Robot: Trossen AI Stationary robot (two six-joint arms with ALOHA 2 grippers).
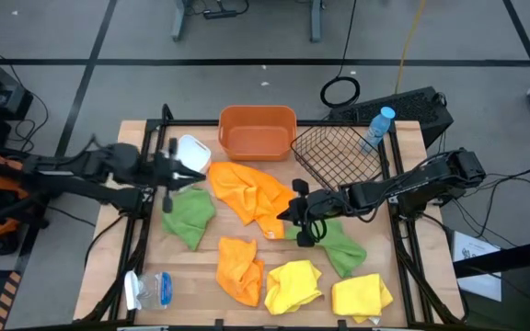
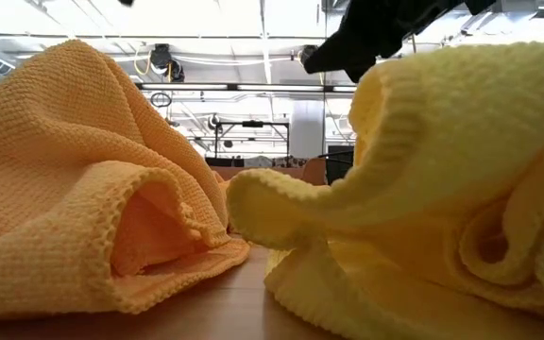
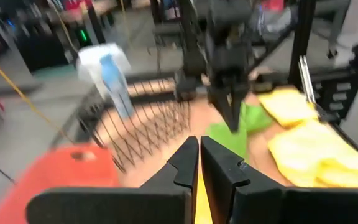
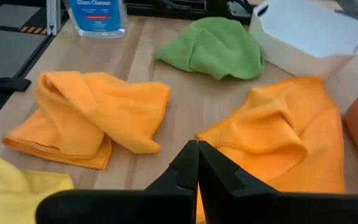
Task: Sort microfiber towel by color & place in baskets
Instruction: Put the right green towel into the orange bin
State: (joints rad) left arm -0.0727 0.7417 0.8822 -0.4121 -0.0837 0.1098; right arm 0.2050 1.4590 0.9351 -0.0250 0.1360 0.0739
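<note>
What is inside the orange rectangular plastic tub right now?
The orange rectangular plastic tub shows only its bare orange floor from above; no towel lies inside. No view shows what lies beneath it.

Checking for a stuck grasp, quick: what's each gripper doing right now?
Left gripper: closed, holding nothing, near the white tub.
Right gripper: closed, empty, over the orange towel.
</note>
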